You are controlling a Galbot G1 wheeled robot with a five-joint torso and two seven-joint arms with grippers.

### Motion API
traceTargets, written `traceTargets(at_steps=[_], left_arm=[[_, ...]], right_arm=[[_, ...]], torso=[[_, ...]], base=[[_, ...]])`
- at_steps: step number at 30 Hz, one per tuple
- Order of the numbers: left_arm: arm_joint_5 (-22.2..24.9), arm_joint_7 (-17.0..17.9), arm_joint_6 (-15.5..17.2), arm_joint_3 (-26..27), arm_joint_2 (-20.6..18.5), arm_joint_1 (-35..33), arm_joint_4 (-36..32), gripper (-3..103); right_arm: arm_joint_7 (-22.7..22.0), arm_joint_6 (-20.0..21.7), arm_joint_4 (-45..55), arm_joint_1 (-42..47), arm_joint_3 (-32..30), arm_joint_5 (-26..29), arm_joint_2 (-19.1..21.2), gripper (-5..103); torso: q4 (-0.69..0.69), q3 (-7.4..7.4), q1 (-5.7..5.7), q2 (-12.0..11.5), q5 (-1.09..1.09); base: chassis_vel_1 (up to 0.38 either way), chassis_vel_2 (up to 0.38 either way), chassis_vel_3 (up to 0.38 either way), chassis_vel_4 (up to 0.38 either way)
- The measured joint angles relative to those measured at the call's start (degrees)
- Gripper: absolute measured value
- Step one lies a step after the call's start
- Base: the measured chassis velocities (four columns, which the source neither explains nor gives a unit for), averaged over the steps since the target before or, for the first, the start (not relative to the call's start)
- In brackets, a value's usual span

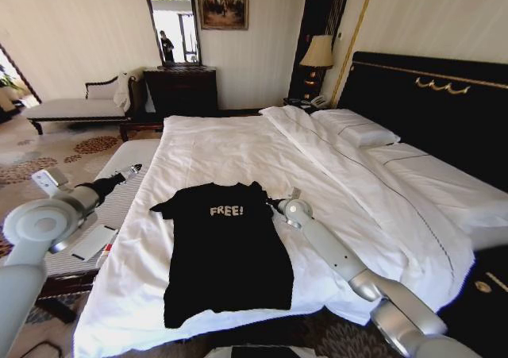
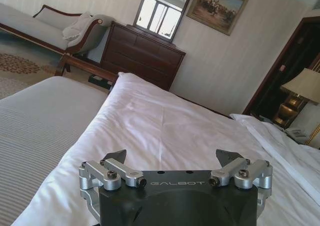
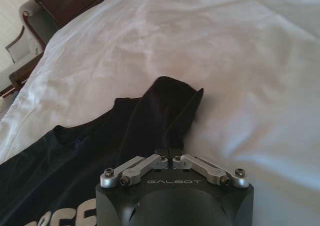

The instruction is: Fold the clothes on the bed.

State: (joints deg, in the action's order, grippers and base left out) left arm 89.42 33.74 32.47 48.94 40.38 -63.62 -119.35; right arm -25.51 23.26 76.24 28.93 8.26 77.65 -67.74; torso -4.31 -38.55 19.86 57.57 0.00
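Right gripper (image 3: 172, 153) pinched on black T-shirt (image 1: 226, 251) sleeve, frame centre; limp cotton, grip hems. Left gripper (image 2: 172, 158) wide, frame left.

We can read three bits of text here. The black T-shirt (image 1: 228, 255) lying on the bed (image 1: 238, 148) has "FREE!" in small white letters across the chest, just beside the right gripper (image 1: 278, 207), whose jaws are pinched on the sleeve. From the right wrist camera we only catch the tail end of that print, cut off at the edge. Both gripper bodies carry "GALBOT", just behind the jaws: on the left gripper (image 2: 172, 161) and the right one (image 3: 172, 158).
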Motion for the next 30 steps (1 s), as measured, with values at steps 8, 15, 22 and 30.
traceTargets(at_steps=[8,15,22,30], left_arm=[[-1.06,-0.65,-0.54,0.57,0.52,-0.99,0.1,100],[-1.14,-0.8,-0.68,1.22,0.53,-1.62,0.1,100],[-1.7,-1.08,-0.86,1.21,0.71,-1.74,0.55,100],[-2.19,-1.25,-0.94,0.64,0.98,-1.44,0.71,100]], right_arm=[[5.39,-3.54,4.72,0.34,8.06,-5.39,-0.72,0],[6.47,-5.44,3.03,1.01,12.18,-10.22,-3.37,0],[9.33,-7.95,4.48,2.25,14.69,-12.66,-4.04,18],[12.43,-11.83,6.11,2.66,15.84,-16.19,-3.36,39]], torso=[[-0.01,0.0,0.0,0.0,-0.01],[0.01,0.0,0.0,0.0,-0.01],[-0.01,0.0,0.0,0.0,-0.01],[-0.02,0.0,0.0,0.0,0.0]], base=[[0.0,0.0,0.0,0.0],[0.0,0.0,0.0,0.0],[0.0,0.0,0.0,0.0],[0.0,0.0,0.0,0.0]])
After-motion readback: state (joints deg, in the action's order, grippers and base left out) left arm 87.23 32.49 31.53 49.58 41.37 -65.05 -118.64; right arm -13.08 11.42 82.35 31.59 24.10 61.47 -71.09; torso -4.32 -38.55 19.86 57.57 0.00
